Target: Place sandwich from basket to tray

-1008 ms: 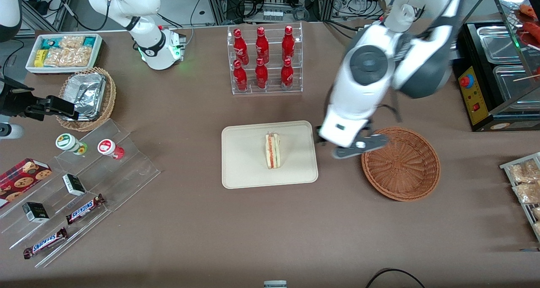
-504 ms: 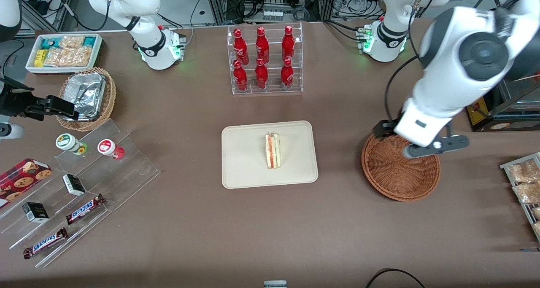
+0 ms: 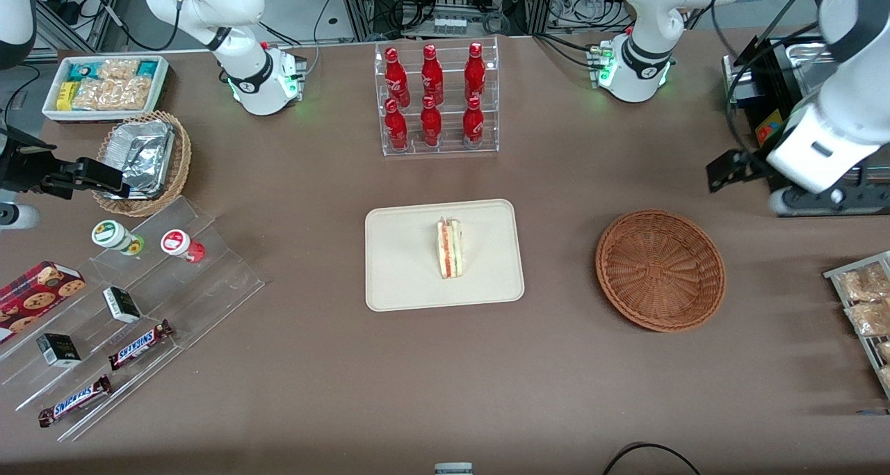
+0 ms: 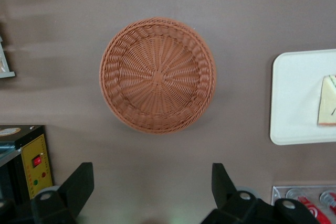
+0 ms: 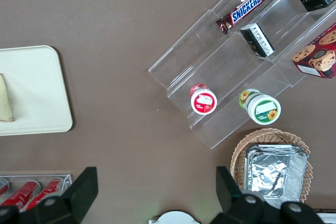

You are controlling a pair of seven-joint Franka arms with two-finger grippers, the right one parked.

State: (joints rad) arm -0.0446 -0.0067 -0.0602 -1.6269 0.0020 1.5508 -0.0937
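Note:
The sandwich point(image 3: 449, 248), a white wedge with a red and green stripe, lies on the cream tray point(image 3: 403, 266) in the middle of the table. In the left wrist view, part of the sandwich point(image 4: 328, 100) shows on the tray point(image 4: 294, 98). The reddish-brown wicker basket point(image 3: 660, 270) sits beside the tray, toward the working arm's end, with nothing in it. My gripper point(image 3: 824, 200) hangs above the table, farther from the front camera than the basket and near a black appliance. Seen from the wrist, the gripper point(image 4: 152, 174) is open and holds nothing, and the basket point(image 4: 157, 74) lies below it.
An acrylic rack of red bottles point(image 3: 437, 99) stands farther from the front camera than the tray. The black appliance with a red button point(image 3: 772, 134) and a rack of snack bags point(image 3: 866, 301) are at the working arm's end. Stepped acrylic shelves point(image 3: 139, 280) and a foil-filled tan basket point(image 3: 142, 162) sit at the parked arm's end.
My arm swung from beside the tray, over the basket, out toward the working arm's end of the table. The sandwich stayed on the tray.

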